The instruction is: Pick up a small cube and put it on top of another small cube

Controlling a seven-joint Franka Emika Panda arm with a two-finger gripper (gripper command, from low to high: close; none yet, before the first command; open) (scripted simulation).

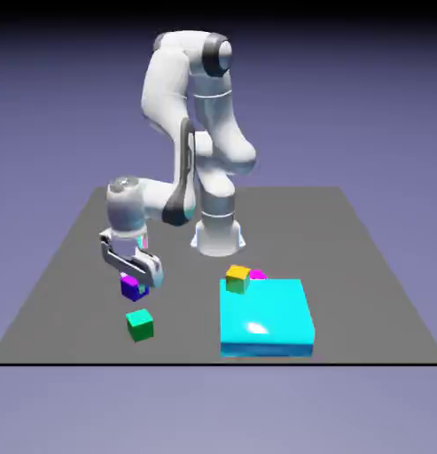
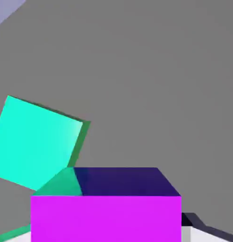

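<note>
From the exterior view's left, the gripper (image 1: 133,282) holds the small purple cube (image 1: 130,285) pinched between its fingers, just above the table (image 1: 62,266) near the green cube (image 1: 140,324). Released off-centre, it could slide off. The cubes are smooth, flat-faced blocks; a cyan slab (image 1: 266,319) lies rightward.

Arm bent low, pincer (image 1: 133,282) pointing down, clamped
</note>
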